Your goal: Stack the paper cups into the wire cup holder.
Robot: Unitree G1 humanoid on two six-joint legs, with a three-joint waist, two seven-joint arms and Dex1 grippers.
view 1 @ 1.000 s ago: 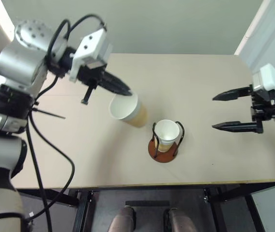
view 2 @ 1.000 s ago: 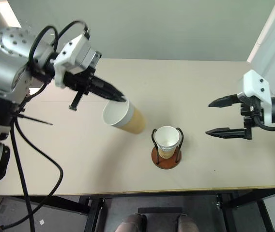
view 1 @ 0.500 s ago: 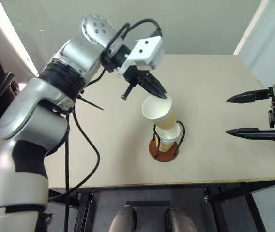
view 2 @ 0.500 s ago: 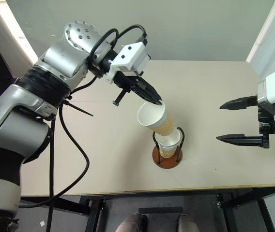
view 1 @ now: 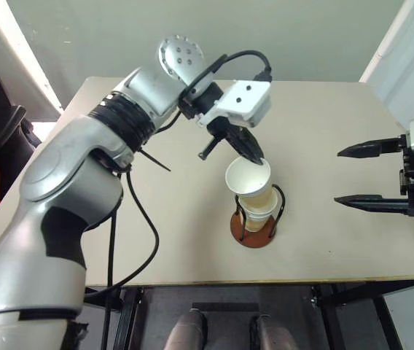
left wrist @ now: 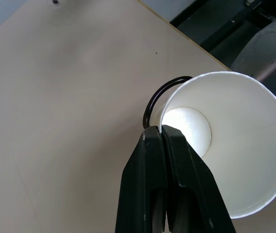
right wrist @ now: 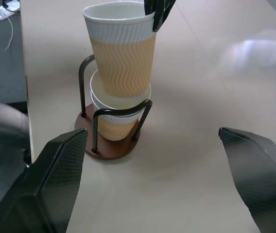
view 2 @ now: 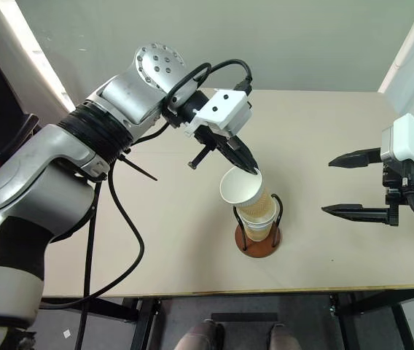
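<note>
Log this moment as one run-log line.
left gripper: shut on held paper cup rim | cup: entering nested cup in wire cup holder | right gripper: open, empty, apart

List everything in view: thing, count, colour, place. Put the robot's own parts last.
Paper cups: at least two seen, white inside, yellow-tan outside; one seated in the holder, one held over it, its bottom entering the seated cup.
Wire cup holder: one, reddish-brown base, black loops; near the table's front edge.
Table: one, beige.
Left gripper: black, shut on the upper cup's rim.
Right gripper: black, open, right of the holder, holding nothing.
</note>
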